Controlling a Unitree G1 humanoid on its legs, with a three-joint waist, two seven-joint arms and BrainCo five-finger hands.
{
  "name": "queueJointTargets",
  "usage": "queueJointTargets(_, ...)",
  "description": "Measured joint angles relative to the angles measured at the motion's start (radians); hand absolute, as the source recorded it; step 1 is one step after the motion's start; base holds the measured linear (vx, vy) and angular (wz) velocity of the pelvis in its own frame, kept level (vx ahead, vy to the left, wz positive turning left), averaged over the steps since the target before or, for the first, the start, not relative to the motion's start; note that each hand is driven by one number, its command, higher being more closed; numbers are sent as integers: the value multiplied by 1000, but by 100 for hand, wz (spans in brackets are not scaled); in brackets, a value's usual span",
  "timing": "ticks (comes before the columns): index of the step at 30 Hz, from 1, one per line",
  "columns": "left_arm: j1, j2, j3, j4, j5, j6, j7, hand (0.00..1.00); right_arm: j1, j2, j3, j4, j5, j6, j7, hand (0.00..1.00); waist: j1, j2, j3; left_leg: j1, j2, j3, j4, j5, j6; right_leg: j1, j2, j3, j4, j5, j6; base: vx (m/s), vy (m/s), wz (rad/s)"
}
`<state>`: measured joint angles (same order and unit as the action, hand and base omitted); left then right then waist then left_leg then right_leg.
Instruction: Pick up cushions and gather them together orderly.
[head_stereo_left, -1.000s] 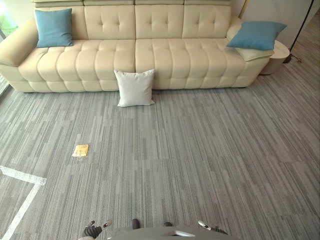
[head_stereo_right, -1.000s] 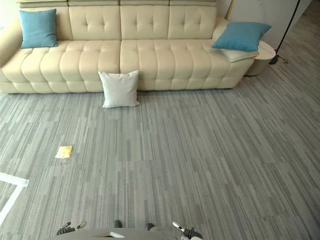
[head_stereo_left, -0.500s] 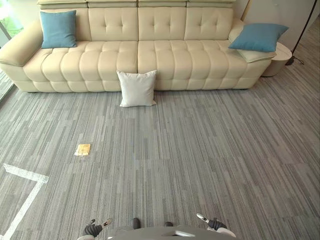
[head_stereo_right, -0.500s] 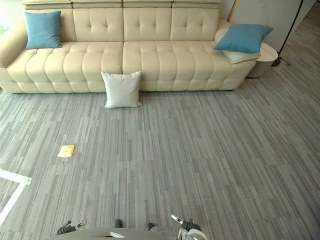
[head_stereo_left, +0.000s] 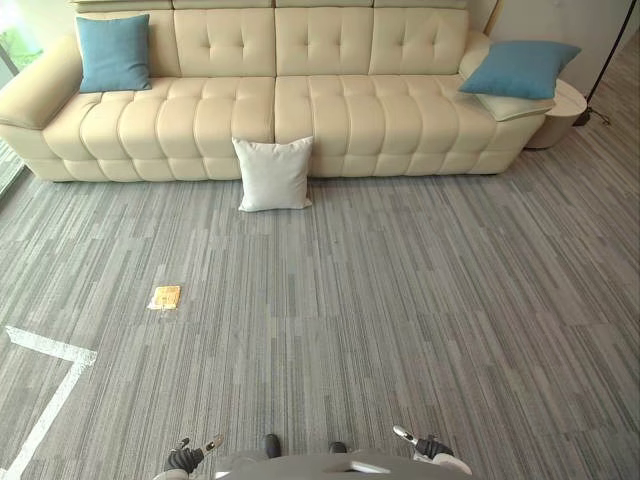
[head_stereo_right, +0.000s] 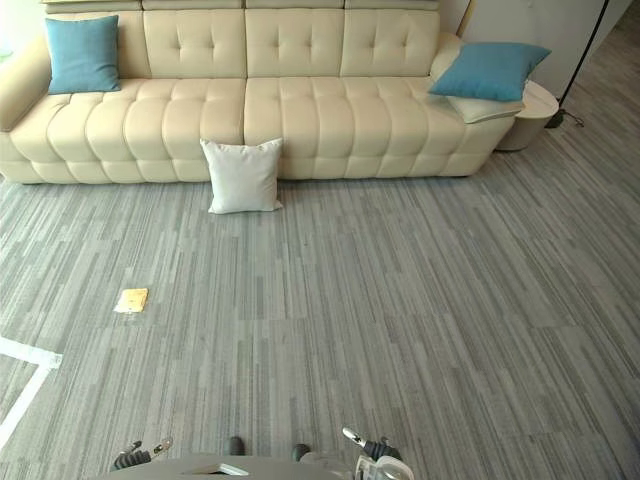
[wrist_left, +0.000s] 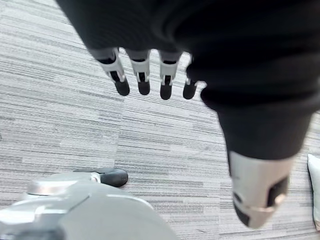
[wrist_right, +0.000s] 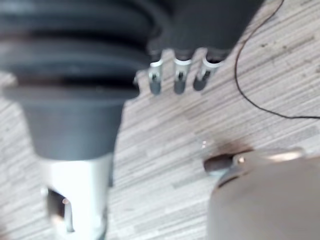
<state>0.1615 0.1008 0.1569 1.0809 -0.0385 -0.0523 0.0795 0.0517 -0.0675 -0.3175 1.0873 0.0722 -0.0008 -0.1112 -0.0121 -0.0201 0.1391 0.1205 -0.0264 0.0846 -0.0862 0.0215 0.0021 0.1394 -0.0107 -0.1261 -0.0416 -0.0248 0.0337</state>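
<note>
A white cushion (head_stereo_left: 272, 174) stands on the grey carpet, leaning against the front of the cream sofa (head_stereo_left: 350, 110). One blue cushion (head_stereo_left: 113, 53) leans upright at the sofa's left end. Another blue cushion (head_stereo_left: 520, 68) lies on a cream cushion (head_stereo_left: 512, 106) on the right armrest. My left hand (head_stereo_left: 185, 459) and right hand (head_stereo_left: 427, 449) hang low at the near edge, far from every cushion. In the wrist views the left hand's fingers (wrist_left: 142, 76) and the right hand's fingers (wrist_right: 178, 76) point straight down over the carpet, holding nothing.
A small yellow flat object (head_stereo_left: 164, 297) lies on the carpet at the left. White tape lines (head_stereo_left: 50, 350) mark the floor at the near left. A round side table (head_stereo_left: 562, 100) and a lamp stand's foot (head_stereo_left: 590, 115) sit beyond the sofa's right end.
The whole picture has shifted a little, so the camera moved. The cushions lie as before. My right hand shows slightly more at the bottom edge.
</note>
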Motion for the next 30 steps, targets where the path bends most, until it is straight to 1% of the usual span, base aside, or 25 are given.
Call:
queueJointTargets(6, 0, 1, 3, 1, -8, 0, 0, 0, 0, 1, 0, 1, 0, 0, 0, 0, 3, -3, 2, -1, 0, 14, 0, 0, 0, -1, 0, 8, -10, 9, 1, -42, -17, -6)
queueJointTargets(12, -1, -7, 56, 1, -19, 0, 3, 0, 1, 7, -4, 2, 2, 1, 0, 0, 12, -14, 10, -18, 1, 26, 0, -2, 2, -10, -1, 10, -12, 12, 2, -33, -20, -4)
queueJointTargets(15, -5, -14, 84, -2, -25, 0, 5, 0, 4, 10, -8, -7, 2, 4, 0, 0, 24, -20, 12, -50, 2, 53, 1, -15, 13, -55, -8, 6, 10, -3, 20, -7, 3, -5)
queueJointTargets(16, -5, -14, 89, -7, -29, 0, 5, 0, 5, 11, -10, -11, 2, 4, -1, 0, 28, -24, 15, -52, 1, 72, 8, -24, 25, -84, -18, 1, 50, -25, 35, 91, 49, 3)
queueJointTargets(17, -6, -12, 90, -13, -29, 0, 6, 0, 7, 15, -11, -15, 3, 5, -1, 0, 27, -31, 20, -65, 2, 104, 40, -47, 29, -110, -36, -10, 114, -62, 52, 83, 43, 15)
queueJointTargets(18, -8, -9, 90, -13, -29, 0, 7, 0, 9, 19, -13, -20, 4, 5, -1, 0, 27, -35, 24, -77, 2, 116, 75, -69, 31, -121, -50, -21, 154, -84, 70, 107, 63, 29)
queueJointTargets(19, -10, -9, 90, -18, -28, 0, 9, 0, 24, 22, -17, -35, 5, 5, 0, 0, 28, -38, 30, -91, 6, 124, 138, -115, 39, -142, -72, -32, 247, -112, 110, 58, 55, 19)
queueJointTargets(20, -22, -22, 100, -28, -27, 0, 17, 0, 35, 18, -21, -65, 5, 5, 0, 0, 40, -25, 42, -104, 19, 121, 209, -170, 48, -196, -87, -57, 404, -120, 114, 77, 110, 14)
queueJointTargets(21, -23, -28, 109, -38, -27, 0, 19, 0, 42, 19, -21, -94, 6, 5, 0, 0, 43, -14, 50, -111, 29, 111, 264, -207, 50, -246, -101, -74, 538, -122, 99, 75, 126, 15)
queueJointTargets(22, -24, -28, 119, -45, -26, 1, 22, 0, 50, 27, -19, -121, 13, 3, 0, 0, 41, -13, 53, -116, 34, 99, 328, -253, 52, -312, -125, -84, 698, -126, 58, 144, 133, 19)
queueJointTargets(23, -23, -27, 125, -51, -27, 1, 23, 0, 57, 31, -18, -130, 16, 4, 0, 0, 44, -22, 50, -111, 35, 95, 351, -271, 51, -340, -132, -82, 768, -138, 50, 242, 106, 23)
queueJointTargets(24, -24, -25, 140, -52, -27, 1, 23, 0, 60, 39, -19, -131, 22, 3, -1, 0, 44, -31, 46, -99, 35, 82, 371, -295, 51, -380, -138, -78, 853, -169, 54, 278, 68, 21)
queueJointTargets(25, -28, -25, 147, -53, -26, 2, 23, 0, 62, 41, -20, -132, 35, 0, -1, 0, 41, -34, 46, -81, 36, 69, 369, -313, 46, -413, -140, -84, 888, -202, 58, 268, 52, 25)
queueJointTargets(26, -29, -25, 147, -55, -26, 2, 24, 0, 62, 41, -21, -132, 41, -1, -1, 0, 39, -34, 46, -72, 36, 62, 361, -317, 46, -428, -140, -90, 886, -211, 61, 386, 29, 42)
queueJointTargets(27, -36, -31, 148, -71, -26, 1, 25, 0, 59, 41, -32, -129, 48, -2, -1, 0, 35, -31, 47, -39, 36, 43, 336, -314, 49, -464, -140, -128, 832, -234, 60, 370, 5, 39)
queueJointTargets(28, -41, -34, 149, -74, -27, 1, 25, 0, 59, 42, -40, -129, 48, -2, -1, 0, 35, -29, 48, -28, 36, 34, 324, -315, 48, -475, -139, -146, 803, -235, 56, 506, -19, 52)
queueJointTargets(29, -55, -41, 153, -80, -27, 1, 26, 0, 59, 41, -49, -130, 49, -2, -1, 0, 34, -23, 52, 0, 40, 15, 292, -316, 44, -500, -130, -187, 738, -233, 44, 371, -42, 35)
queueJointTargets(30, -62, -46, 152, -81, -27, 1, 26, 0, 58, 37, -50, -131, 49, -2, -1, 0, 34, -16, 56, 16, 47, 8, 274, -318, 40, -512, -121, -202, 700, -225, 32, 483, -69, 49)
